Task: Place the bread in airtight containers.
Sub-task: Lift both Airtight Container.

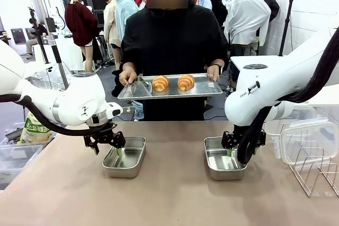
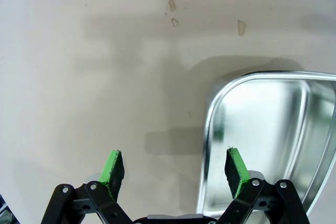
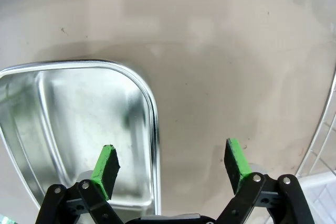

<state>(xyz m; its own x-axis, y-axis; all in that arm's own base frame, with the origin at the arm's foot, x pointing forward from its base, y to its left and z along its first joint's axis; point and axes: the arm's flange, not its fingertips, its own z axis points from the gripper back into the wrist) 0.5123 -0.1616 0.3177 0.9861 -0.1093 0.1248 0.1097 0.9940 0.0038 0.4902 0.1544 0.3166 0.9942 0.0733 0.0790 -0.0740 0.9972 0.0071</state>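
Note:
A person across the table holds a flat steel tray (image 1: pixel 170 91) carrying two golden-brown pieces of bread (image 1: pixel 160 83) (image 1: pixel 186 82). Two empty, lidless steel airtight containers rest on the brown tabletop, one on the left (image 1: pixel 126 158) and one on the right (image 1: pixel 223 161). My left gripper (image 1: pixel 109 148) (image 2: pixel 174 167) hangs open just above the left container's (image 2: pixel 273 124) outer rim, one finger over the box and one over the table. Open as well, my right gripper (image 1: pixel 239 150) (image 3: pixel 170 166) straddles the outer rim of the right container (image 3: pixel 73 114) in the same way.
A wire rack (image 1: pixel 316 170) stands at the right edge, with clear plastic lids (image 1: pixel 307 138) behind it. At the left edge sit a clear bin (image 1: pixel 16 157) and a yellow-printed bag (image 1: pixel 34 130). The person's hands grip the tray's two ends.

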